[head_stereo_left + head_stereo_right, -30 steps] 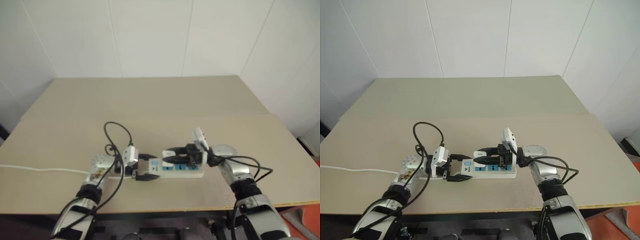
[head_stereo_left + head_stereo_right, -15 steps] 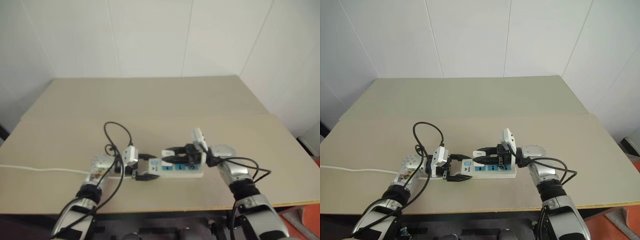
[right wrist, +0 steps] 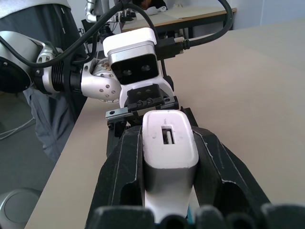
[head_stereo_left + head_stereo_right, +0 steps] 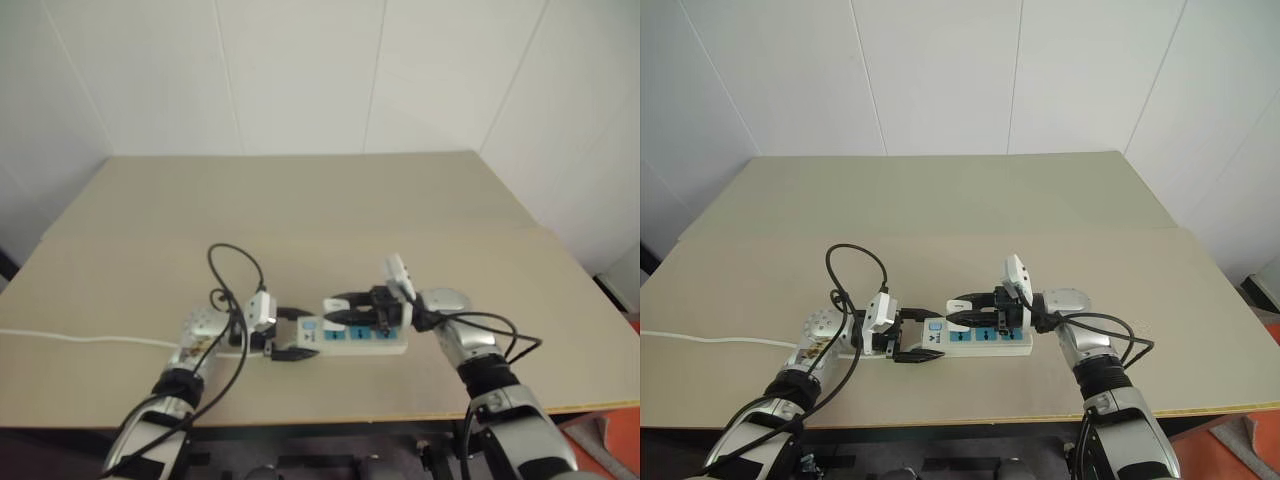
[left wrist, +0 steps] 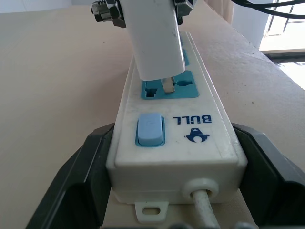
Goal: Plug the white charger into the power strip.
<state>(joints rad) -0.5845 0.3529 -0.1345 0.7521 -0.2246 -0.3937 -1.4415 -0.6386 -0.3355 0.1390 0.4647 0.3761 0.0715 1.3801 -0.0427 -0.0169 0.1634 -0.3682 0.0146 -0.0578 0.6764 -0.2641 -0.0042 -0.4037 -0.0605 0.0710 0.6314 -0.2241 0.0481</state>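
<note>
**Charger poised over first socket, strip braced at cord end**

Nothing on the table has shifted since a second ago: both arms hold their places, and only the right forearm looks slightly resettled.

The left gripper [image 4: 912, 340] stands wide, its black fingers [image 5: 81, 179] flanking the switch end of the power strip [image 5: 174, 138], evidently to keep the bar from sliding while force is applied. Whether the pads actually press its sides cannot be confirmed.

The right gripper [image 4: 965, 310] is clamped tight on the white charger [image 3: 169, 143], holding it upright above the strip. One metal prong [image 5: 167, 85] sits at the mouth of the socket nearest the switch [image 5: 150, 129]; the charger body is not yet seated, so insertion appears unfinished.

Count: one charger, one strip, one blue switch, one white cord [image 4: 710, 340] trailing across the table [image 4: 940, 200]. Three blue socket faces, the head views suggest.
</note>
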